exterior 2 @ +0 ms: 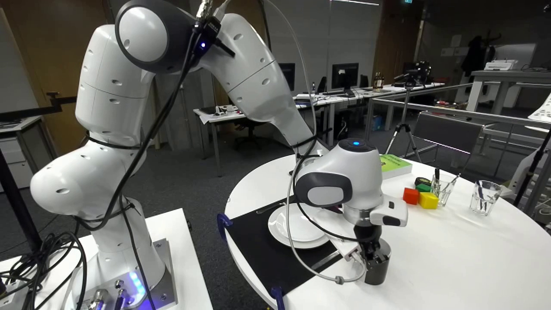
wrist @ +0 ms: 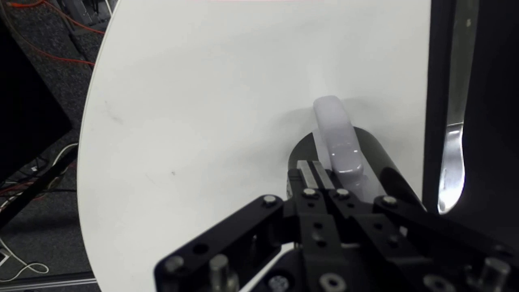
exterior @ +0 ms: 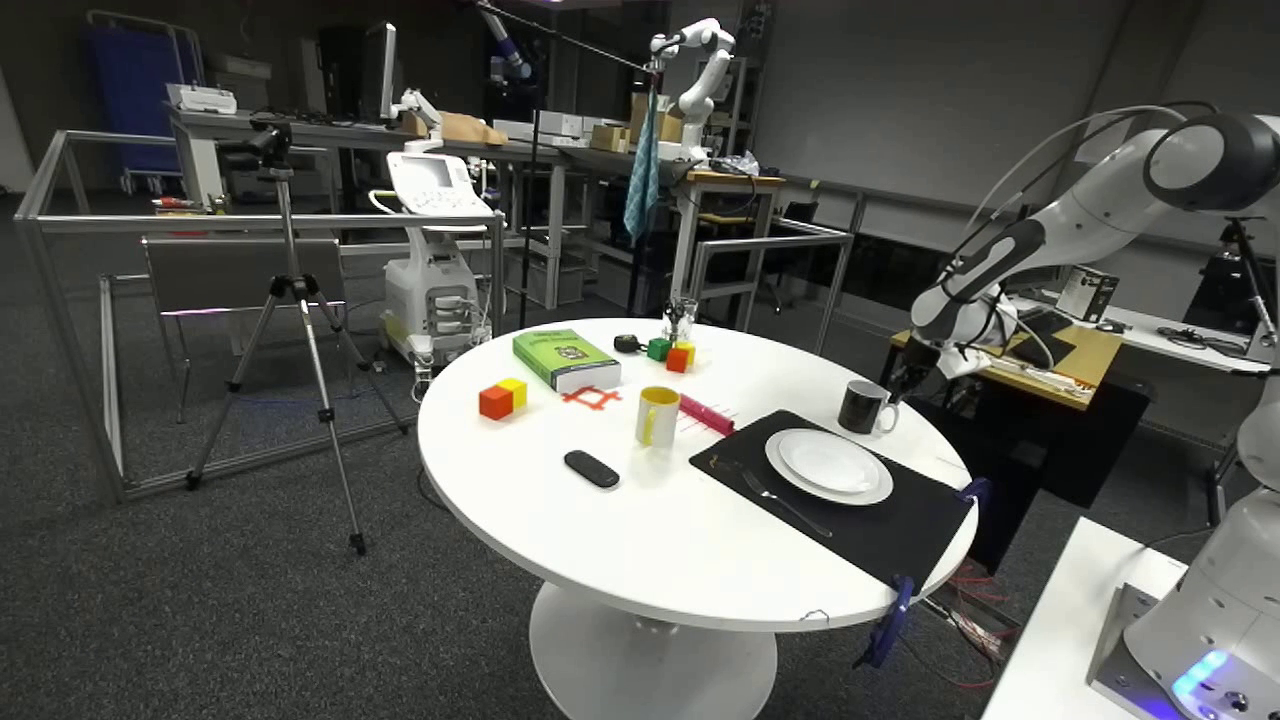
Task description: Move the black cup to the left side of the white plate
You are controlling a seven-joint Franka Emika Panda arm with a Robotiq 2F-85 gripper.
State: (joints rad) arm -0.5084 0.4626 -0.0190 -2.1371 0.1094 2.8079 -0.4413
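Observation:
The black cup (exterior: 862,408) is a black mug with a white handle, standing on the table just off the mat's edge. It also shows in an exterior view (exterior 2: 377,274) and in the wrist view (wrist: 377,156), handle facing the camera. My gripper (wrist: 314,168) has its fingers together against or just in front of the cup's wall, beside the handle. A thin dark gap shows between the pads; no object is seen there. In an exterior view the gripper (exterior 2: 379,259) partly covers the cup's side. The white plate (exterior: 830,462), with a smaller one on top, shows in both exterior views (exterior 2: 297,221).
The plates stand on a black mat (exterior: 900,535) with a fork (exterior: 785,502) and a knife (exterior 2: 326,260). Blue clamps (exterior: 890,622) hold its edge. A white and yellow cup (exterior: 657,420), flat black object (exterior: 592,469), book (exterior: 567,358), cubes (exterior: 503,398) and glasses (exterior 2: 484,197) stand farther off.

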